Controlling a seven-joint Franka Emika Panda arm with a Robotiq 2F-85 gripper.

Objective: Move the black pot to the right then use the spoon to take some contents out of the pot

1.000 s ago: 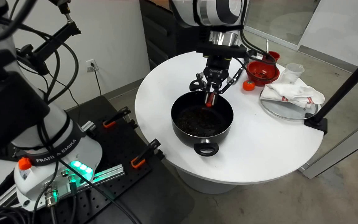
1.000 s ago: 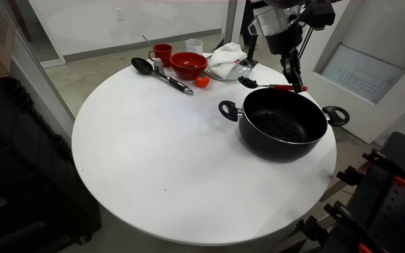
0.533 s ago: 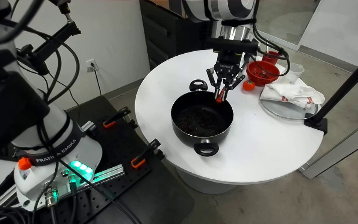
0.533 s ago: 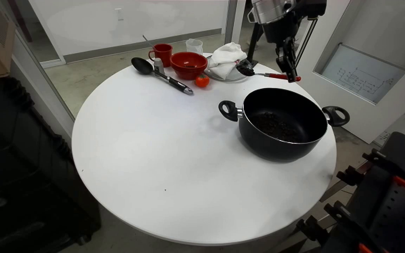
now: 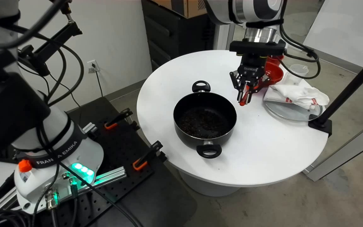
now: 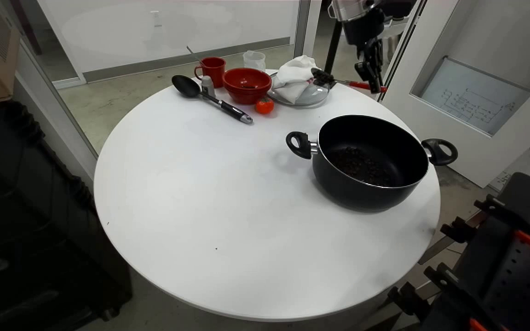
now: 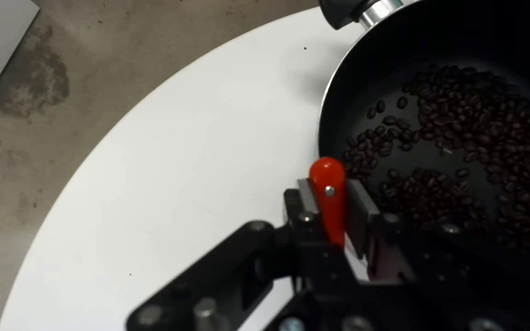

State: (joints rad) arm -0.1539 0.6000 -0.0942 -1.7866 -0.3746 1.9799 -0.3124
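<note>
Tool (image 5: 244,100) shifted, spoon (image 6: 358,84) carried along, from above black pot (image 6: 366,195) to one side

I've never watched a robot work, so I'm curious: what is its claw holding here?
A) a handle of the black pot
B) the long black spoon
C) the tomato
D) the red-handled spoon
D: in the wrist view the gripper is closed on the handle of the red-handled spoon, while the tomato, the long black spoon and the black pot are apart from it in an exterior view.
</note>
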